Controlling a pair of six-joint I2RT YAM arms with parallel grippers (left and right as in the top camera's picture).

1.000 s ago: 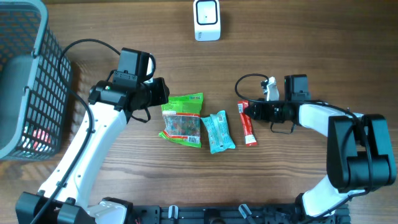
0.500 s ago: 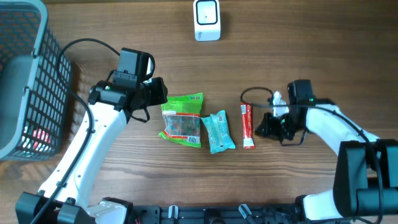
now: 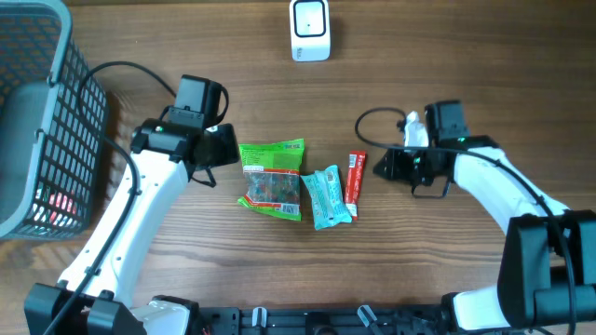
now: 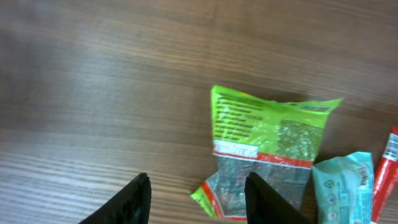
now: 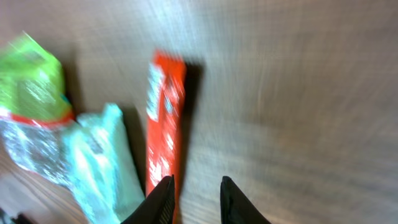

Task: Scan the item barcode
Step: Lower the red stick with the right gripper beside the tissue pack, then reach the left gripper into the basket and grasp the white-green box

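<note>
Red bar (image 3: 355, 178): lies on the counter (image 3: 447, 84), right-most of three packets, against the teal packet (image 3: 326, 197); its long axis runs near-to-far.
Right gripper (image 3: 382, 167): just beside the bar on its right, jaws slightly apart and empty; the nearer arm.
Left gripper (image 3: 226, 149): left of the green packet (image 3: 272, 177), released, empty.
Scanner (image 3: 309, 30): at the far edge, well apart.

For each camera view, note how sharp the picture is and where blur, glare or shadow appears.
Overhead: sharp and evenly lit, with a soft shadow beside the grey basket. Left wrist: fairly crisp, print on the green packet visible but too small to read. Right wrist: motion-blurred, the red bar and the wooden table both smeared.
</note>
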